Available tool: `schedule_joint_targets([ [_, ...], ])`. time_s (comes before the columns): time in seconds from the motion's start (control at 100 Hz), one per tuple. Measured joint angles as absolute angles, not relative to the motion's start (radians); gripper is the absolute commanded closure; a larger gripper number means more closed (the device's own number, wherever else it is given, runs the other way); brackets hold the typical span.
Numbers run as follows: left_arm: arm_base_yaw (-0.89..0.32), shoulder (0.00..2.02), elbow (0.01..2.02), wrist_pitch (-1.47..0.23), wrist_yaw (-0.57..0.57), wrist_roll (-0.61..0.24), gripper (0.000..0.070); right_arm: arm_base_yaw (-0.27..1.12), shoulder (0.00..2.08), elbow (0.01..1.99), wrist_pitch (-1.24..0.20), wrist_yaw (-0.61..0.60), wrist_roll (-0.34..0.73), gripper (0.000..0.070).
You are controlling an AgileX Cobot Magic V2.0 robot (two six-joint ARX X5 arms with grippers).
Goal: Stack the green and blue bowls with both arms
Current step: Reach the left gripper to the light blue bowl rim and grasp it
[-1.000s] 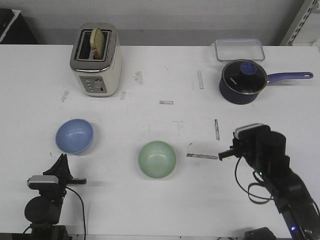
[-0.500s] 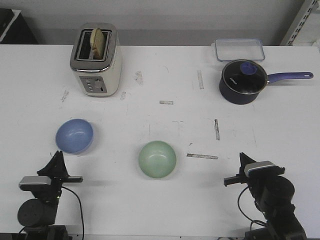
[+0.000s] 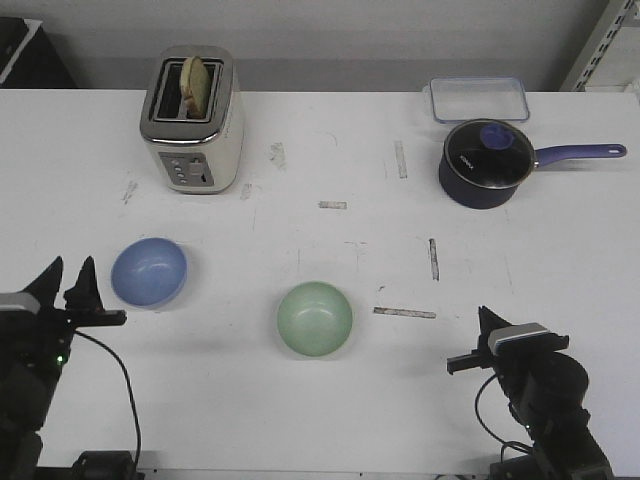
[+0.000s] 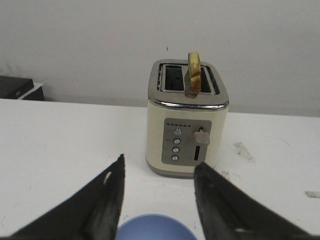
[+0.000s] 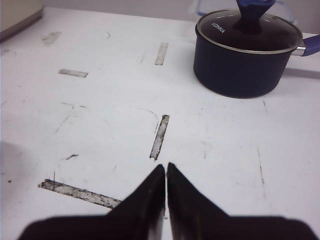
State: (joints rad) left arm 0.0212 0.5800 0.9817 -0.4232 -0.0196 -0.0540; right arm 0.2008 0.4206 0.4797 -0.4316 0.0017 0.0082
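The periwinkle blue bowl (image 3: 149,272) sits empty and upright on the white table (image 3: 320,400) at the left. The mint green bowl (image 3: 314,318) sits empty near the middle front. My left gripper (image 3: 68,272) is open and empty, just left of the blue bowl; in the left wrist view the blue bowl's rim (image 4: 157,227) shows between its spread fingers (image 4: 107,200). My right gripper (image 3: 484,318) is shut and empty at the front right, well right of the green bowl. The green bowl is out of both wrist views.
A cream toaster (image 3: 193,121) with a slice of bread stands at the back left; it also shows in the left wrist view (image 4: 187,125). A navy saucepan (image 3: 487,163) with a lid and long handle and a clear box (image 3: 479,99) stand at the back right. Tape marks dot the table.
My left arm has risen and its gripper has opened beside the blue bowl. My right arm drew back to the front right, then held still. The bowls have not moved.
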Motion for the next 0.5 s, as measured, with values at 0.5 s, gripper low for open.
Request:
schedule_joint_targets([
  [0.5, 0.164, 1.172, 1.193, -0.749, 0.062, -0.069, 0.0050, 0.201, 0.437, 0.480, -0.429, 0.001, 0.008, 0.0700],
])
